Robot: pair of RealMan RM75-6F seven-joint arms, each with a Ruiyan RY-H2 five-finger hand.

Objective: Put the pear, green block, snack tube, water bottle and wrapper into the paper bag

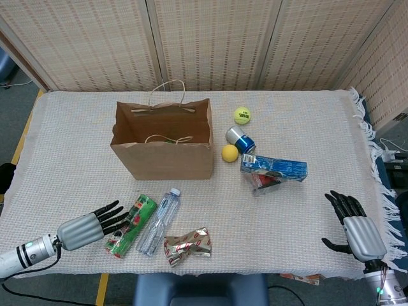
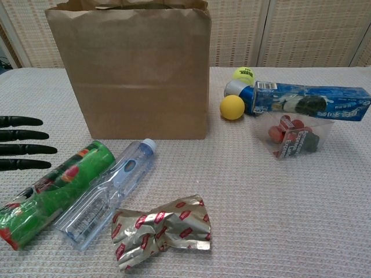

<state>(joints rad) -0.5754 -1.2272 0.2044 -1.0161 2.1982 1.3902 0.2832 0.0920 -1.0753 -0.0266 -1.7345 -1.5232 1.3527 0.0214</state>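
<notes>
My left hand (image 1: 86,228) reaches flat, fingers (image 2: 23,149) spread wide and empty, just beside the green snack tube (image 1: 131,225). The water bottle (image 1: 159,221) lies against the tube, the crumpled wrapper (image 1: 187,245) near it. The paper bag (image 1: 163,147) stands upright behind. My right hand (image 1: 354,227) rests open and empty at the bench's (image 1: 306,210) far right.

Left hand (image 1: 89,227) beside snack tube (image 1: 131,225) (fingers spread)
</notes>
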